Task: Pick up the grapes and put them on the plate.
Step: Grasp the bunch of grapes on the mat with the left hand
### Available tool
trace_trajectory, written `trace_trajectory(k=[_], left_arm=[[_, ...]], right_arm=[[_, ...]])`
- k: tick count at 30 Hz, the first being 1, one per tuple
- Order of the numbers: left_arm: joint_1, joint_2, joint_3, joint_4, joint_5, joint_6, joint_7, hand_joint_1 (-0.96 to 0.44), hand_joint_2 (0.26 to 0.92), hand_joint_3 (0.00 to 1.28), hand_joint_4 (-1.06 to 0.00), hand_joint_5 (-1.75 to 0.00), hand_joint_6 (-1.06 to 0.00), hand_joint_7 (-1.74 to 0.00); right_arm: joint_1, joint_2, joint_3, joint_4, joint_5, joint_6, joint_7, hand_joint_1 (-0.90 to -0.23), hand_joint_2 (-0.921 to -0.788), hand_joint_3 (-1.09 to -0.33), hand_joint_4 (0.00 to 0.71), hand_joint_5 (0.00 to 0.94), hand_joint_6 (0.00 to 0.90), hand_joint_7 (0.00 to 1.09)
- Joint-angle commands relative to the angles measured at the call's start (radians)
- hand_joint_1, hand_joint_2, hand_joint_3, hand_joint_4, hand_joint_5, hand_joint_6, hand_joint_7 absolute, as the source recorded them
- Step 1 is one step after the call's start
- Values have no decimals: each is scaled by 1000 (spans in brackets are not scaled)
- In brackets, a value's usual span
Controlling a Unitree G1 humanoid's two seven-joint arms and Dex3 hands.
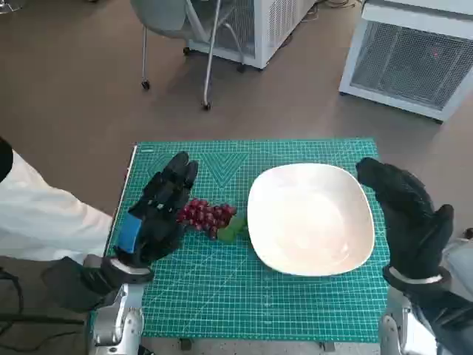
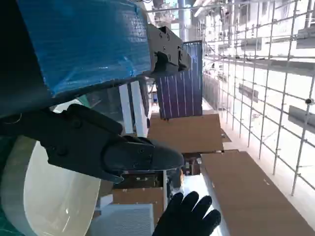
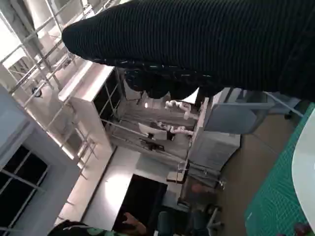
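Fingers of the left hand point(image 1: 157, 214) are stretched out and apart, holding nothing; the hand hovers well above the level of the grapes point(image 1: 206, 214), on the side away from the plate, and does not touch them. Its left wrist view shows a black finger point(image 2: 106, 147) extended with nothing under it. The right hand point(image 1: 409, 217), in its black glove, stands upright at the right edge of the plate point(image 1: 310, 218), fingers spread and holding nothing too; it is held high above the level of the rim, not touching it.

The grapes are a small dark red bunch with a green leaf point(image 1: 231, 230), lying on the green cutting mat point(image 1: 244, 296) between the left hand and the white plate, the leaf end close to the plate's rim. The plate bears nothing.

By my reading the task is barely begun: the reach toward the bunch is not yet complete, and no grasp has been made. Closing on the grapes, lifting them, carrying them the short way over the rim and letting go all remain. The left hand seems the one placed to do it.

Beyond the mat, the brown floor holds a wheeled chair point(image 1: 174, 29) and white louvred cabinets point(image 1: 414, 55).
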Motion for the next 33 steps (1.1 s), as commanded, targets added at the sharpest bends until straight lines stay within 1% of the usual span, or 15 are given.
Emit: trace_trajectory(k=[1,15,33], left_arm=[[8,-1,2,-11,-6,2,-2,-569,921,275,-136,-3,-246,-62],[9,-2,2,-13,-8,2,-5,-571,921,274,-136,-2,-244,-66],[10,0,2,-17,-7,5,-4,-571,921,273,-134,0,-242,-70]], right_arm=[[1,-4,-2,5,5,12,9,-478,-921,-538,639,1,276,644],[-4,-6,-6,18,9,11,15,-472,-921,-548,639,1,277,640],[-1,-1,-5,11,9,10,17,-469,-921,-550,637,0,277,640]])
